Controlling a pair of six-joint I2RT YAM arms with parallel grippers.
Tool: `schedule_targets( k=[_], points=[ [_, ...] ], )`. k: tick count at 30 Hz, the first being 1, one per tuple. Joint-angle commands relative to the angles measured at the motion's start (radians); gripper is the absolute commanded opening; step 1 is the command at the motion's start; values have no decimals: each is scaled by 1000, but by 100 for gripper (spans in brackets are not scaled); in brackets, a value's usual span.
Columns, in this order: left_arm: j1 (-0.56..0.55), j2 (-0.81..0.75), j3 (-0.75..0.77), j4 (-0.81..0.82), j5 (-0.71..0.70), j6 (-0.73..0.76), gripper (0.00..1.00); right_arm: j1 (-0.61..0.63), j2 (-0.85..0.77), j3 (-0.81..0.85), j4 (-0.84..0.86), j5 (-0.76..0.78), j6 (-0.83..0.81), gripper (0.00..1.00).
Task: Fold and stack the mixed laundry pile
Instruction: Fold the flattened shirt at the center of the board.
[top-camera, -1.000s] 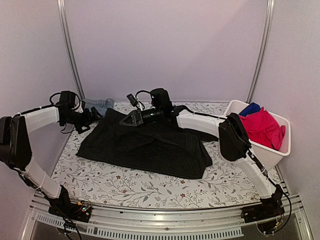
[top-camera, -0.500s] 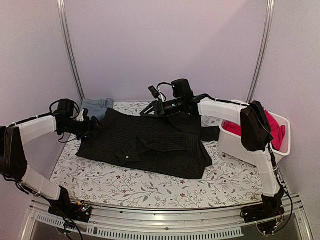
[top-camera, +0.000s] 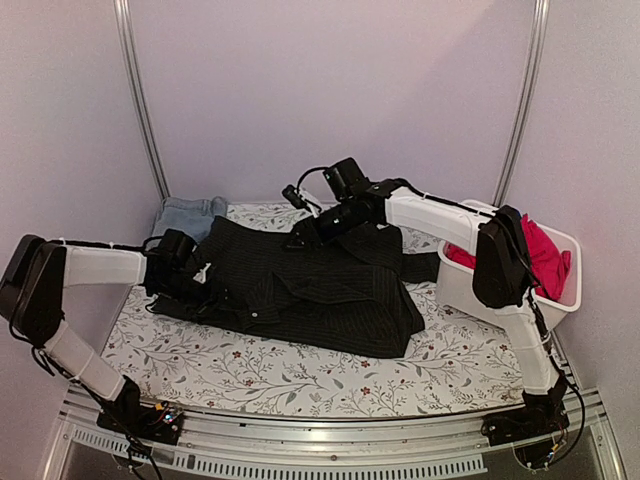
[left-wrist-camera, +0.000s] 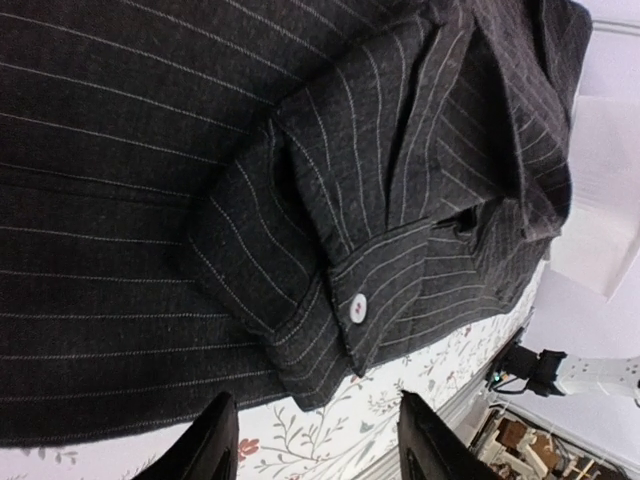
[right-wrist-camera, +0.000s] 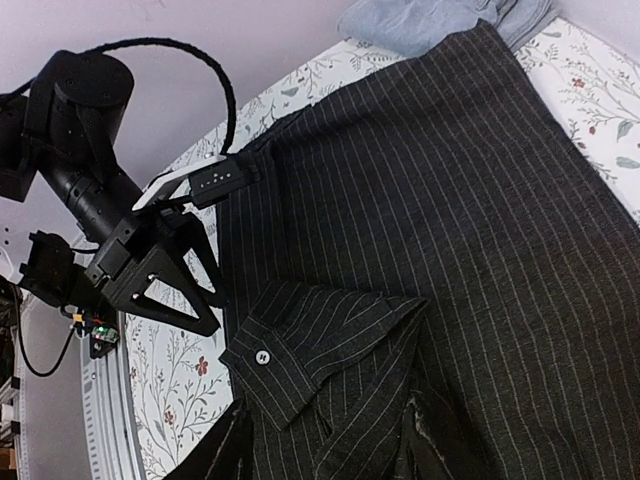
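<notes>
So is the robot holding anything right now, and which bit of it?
Nothing. The left gripper and right gripper are both open by the black pinstriped shirt, pinching no cloth.

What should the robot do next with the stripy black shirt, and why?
Probably lower the left claw and pinch the sleeve cuff. That claw is open right next to the cuff. The black pinstriped shirt lies spread out, with its sleeve only loosely folded across it. The right claw hangs open above the shirt, holding nothing.
</notes>
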Motion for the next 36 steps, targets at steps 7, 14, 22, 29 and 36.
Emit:
schedule_targets(
  k=[7,14,22,29,36],
  points=[
    [-91,162,7,75,19,-71,45,83,94,23,-120,205,-95,49],
    [-101,216,32,75,9,-75,44,99,129,26,-122,263,-107,50],
    [-102,234,57,46,-8,-67,29,104,164,47,-133,354,-116,39],
    [-102,176,117,-73,-74,-42,40,104,147,49,-125,349,-123,16],
    [-99,119,166,-145,-113,-24,43,104,146,49,-117,321,-120,0]
  ],
)
